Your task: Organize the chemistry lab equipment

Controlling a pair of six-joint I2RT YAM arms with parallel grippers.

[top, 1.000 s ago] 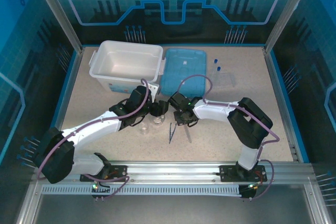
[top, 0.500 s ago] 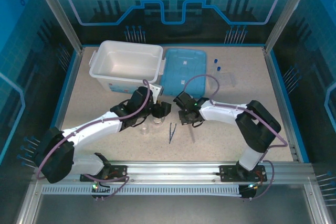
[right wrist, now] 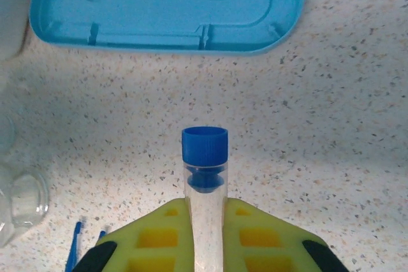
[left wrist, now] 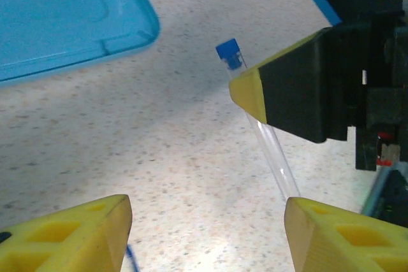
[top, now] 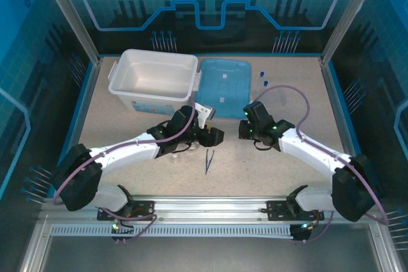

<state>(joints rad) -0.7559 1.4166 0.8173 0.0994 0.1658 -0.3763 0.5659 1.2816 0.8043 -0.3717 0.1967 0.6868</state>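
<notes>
**Bench holdings: one tube in the right pincer, left pincer empty**

1. Tweezers (top: 209, 160): thin, dark blue. They lie flat on the speckled table (top: 127, 119), nearest the arm bases and between the two arms. The right wrist view shows their tips (right wrist: 76, 253) at its lower left.

2. Glass vessel (right wrist: 19, 205): clear, standing on the table left of the tweezers. From above it is partly under the left arm (top: 183, 151). Flask or beaker: cannot tell.

3. Left gripper (top: 213, 137): just beyond the tweezers, above the table. Its own camera shows the yellow fingers (left wrist: 76, 237) spread wide, with bare table between them (left wrist: 207, 208). It holds nothing.

4. Right gripper (top: 247, 130): beside the left gripper, apart from it and facing it. Its yellow pads (right wrist: 159, 240) are closed narrow on the tube (right wrist: 205, 157), one pad on each side.

5. Tube: long, thin and clear. Its blue cap sticks out past the fingertips and is raised off the table. The left wrist view shows the cap (left wrist: 229, 52) above the right gripper's pad, with the clear shaft slanting down below it.

6. Lid (top: 220, 84): flat and light blue, on the table beyond both grippers. The held cap points towards it.

7. Tub (top: 121, 84): large and white, just left of the lid at the far side.

8. Second tube (top: 261, 76) and third tube (top: 266, 85): blue-capped, on the table right of the lid. Their clear shafts are hard to make out.
</notes>
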